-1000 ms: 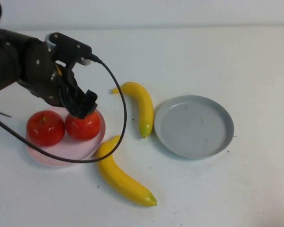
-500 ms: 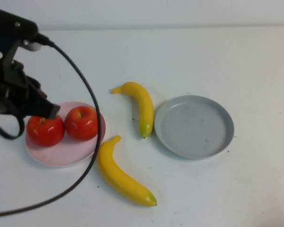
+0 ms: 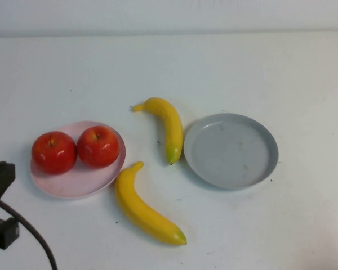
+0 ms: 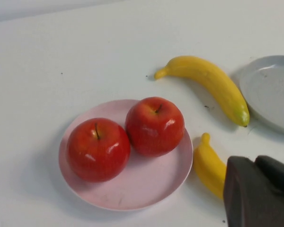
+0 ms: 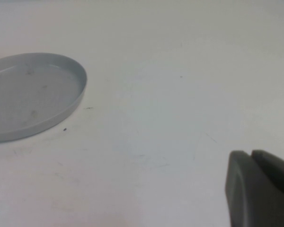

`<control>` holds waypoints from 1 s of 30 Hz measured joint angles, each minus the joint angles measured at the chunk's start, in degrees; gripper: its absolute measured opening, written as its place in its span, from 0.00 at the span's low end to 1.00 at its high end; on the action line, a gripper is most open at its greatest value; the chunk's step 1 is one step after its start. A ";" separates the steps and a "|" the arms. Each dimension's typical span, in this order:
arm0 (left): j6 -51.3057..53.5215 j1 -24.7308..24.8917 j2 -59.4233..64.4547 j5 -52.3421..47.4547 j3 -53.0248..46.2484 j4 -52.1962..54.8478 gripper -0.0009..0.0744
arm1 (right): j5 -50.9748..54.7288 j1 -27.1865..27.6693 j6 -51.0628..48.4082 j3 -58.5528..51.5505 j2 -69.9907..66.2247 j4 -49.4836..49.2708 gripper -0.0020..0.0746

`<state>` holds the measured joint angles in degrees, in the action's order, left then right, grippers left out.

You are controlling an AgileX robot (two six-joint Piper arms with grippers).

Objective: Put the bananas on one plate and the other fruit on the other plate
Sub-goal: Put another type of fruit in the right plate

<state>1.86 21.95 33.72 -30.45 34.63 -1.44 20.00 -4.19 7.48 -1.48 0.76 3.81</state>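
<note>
- At the near-left edge of the high view, the left gripper is mostly cut off, fingers pressed together, empty.
- Right gripper hangs right of the grey plate, fingers together, holding nothing.
- Two glossy red apples touch on the pink plate.
- Two curved yellow bananas lie on the bare white table between the plates.

High view: looked down from the robot's side over the whole table. Left wrist view: hung close above the pink plate, angled toward the grey plate. Right wrist view: sat low and near the tabletop, catching that grey plate's edge. All three shared the grey plate.
</note>
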 joint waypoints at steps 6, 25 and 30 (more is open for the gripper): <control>-0.76 0.00 -3.58 -2.98 -2.43 -0.35 0.02 | 0.00 0.00 0.00 0.00 0.00 0.00 0.00; 4.04 -12.71 -31.39 36.30 -34.69 -2.84 0.02 | 0.00 0.00 0.00 0.00 0.00 0.00 0.00; 4.04 -17.32 -34.24 27.48 -35.95 -2.50 0.02 | 0.00 0.00 0.00 0.00 0.00 0.00 0.00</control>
<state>5.90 4.63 -0.51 -2.97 -1.33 -3.95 20.00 -4.19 7.48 -1.48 0.76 3.81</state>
